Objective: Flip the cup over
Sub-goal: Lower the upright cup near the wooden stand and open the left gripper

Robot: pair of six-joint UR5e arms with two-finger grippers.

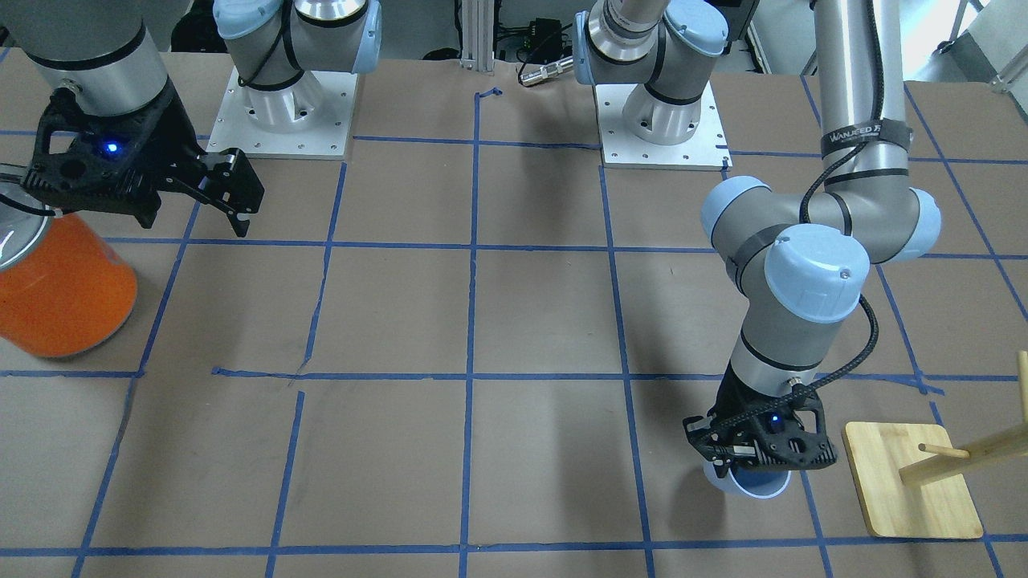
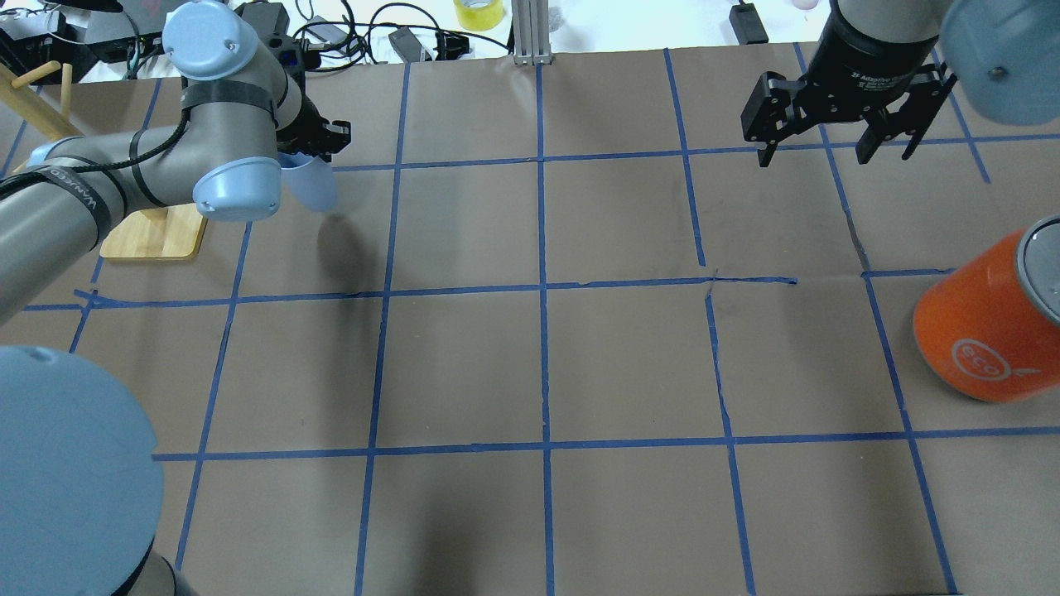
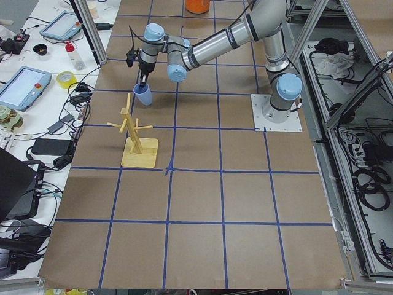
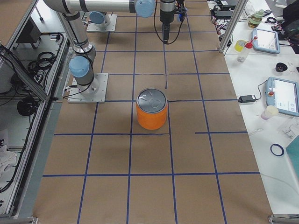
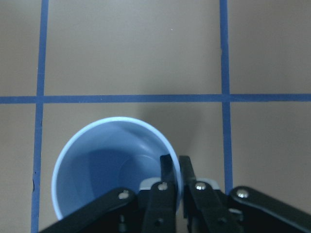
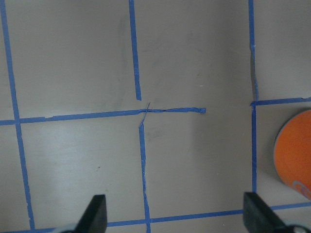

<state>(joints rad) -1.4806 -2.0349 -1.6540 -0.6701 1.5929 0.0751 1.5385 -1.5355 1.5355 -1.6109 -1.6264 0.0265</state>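
Note:
The cup (image 5: pixel 109 165) is pale blue and stands mouth up, its opening facing the left wrist camera. My left gripper (image 5: pixel 175 162) is shut on its rim, one finger inside the wall and one outside. The cup also shows under the gripper in the front view (image 1: pixel 751 482), in the overhead view (image 2: pixel 313 184) and in the left side view (image 3: pixel 142 95). It hangs close to the table; I cannot tell whether it touches. My right gripper (image 2: pixel 836 153) is open and empty, high over the far side of the table.
A large orange can (image 2: pixel 985 331) with a silver top stands near my right gripper and shows at the edge of the right wrist view (image 6: pixel 296 155). A wooden mug tree (image 1: pixel 911 482) on a square base stands just beside the cup. Blue tape lines grid the brown table.

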